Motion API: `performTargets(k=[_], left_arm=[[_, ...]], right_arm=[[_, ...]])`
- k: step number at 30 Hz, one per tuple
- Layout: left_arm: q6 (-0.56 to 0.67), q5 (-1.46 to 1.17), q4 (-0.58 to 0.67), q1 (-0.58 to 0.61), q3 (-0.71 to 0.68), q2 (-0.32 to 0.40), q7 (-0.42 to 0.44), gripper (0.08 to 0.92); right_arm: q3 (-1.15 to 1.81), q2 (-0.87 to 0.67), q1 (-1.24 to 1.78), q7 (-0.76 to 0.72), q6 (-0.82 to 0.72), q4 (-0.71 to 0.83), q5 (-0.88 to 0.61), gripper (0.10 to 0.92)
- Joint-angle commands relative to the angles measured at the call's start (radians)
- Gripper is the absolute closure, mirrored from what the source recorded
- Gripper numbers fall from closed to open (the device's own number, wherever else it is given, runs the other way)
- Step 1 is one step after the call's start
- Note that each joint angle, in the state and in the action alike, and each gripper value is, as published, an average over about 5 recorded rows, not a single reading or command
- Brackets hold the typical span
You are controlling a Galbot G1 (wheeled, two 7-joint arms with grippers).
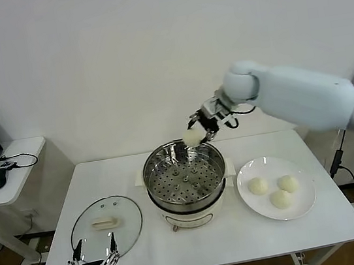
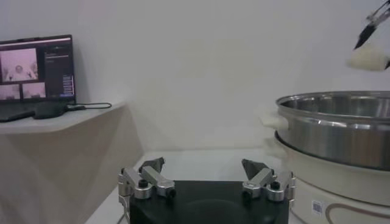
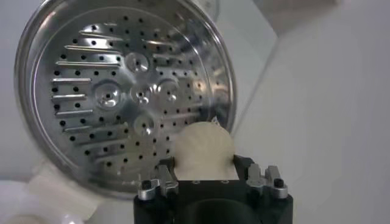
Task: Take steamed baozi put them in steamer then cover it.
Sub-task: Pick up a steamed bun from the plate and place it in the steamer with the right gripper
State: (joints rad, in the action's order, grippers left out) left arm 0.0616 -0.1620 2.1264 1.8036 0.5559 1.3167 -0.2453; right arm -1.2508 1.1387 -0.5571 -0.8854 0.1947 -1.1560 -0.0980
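Parked nearest, left claw (image 1: 94, 263) is sitting open beside the cover (image 1: 105, 224); right claw (image 1: 198, 131) is gripping a baozi (image 1: 192, 137), partly hiding it, steamer (image 1: 184, 176) just below.

One cream-white bun (image 1: 193, 137) is held in the air over the far rim of the steamer (image 1: 184, 174), pinched betw. the right gripper's (image 1: 198, 131) fingers, while 3 more buns (image 1: 274, 190) are left close together on the white plate (image 1: 306, 203) just right of the steamer. The steamer, a shiny steel pot w/ a perforated tray inside on a white base, is seen uncovered at table centre. The glass lid (image 1: 106, 226), steel-rimmed w/ a cream bar handle, is laid flat on the table to the steamer's left.
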Motion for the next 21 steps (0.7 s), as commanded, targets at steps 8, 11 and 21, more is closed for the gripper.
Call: performTargets(k=[8, 11, 21], left_arm=[[-0.001, 0.0, -0.003, -0.006, 0.007, 0.006, -0.003, 0.177], [0.0, -0.001, -0.004, -0.004, 0.009, 0.006, -0.004, 0.177], [0.0, 0.001, 0.001, -0.002, 0.011, 0.007, -0.005, 0.177]], right_arm=[[-0.061, 0.173, 0.06, 0.079, 0.312, 0.175, 0.309, 0.398], [-0.051, 0.181, 0.086, 0.092, 0.338, 0.204, 0.354, 0.397], [-0.026, 0.194, 0.149, 0.129, 0.38, 0.255, 0.422, 0.397]])
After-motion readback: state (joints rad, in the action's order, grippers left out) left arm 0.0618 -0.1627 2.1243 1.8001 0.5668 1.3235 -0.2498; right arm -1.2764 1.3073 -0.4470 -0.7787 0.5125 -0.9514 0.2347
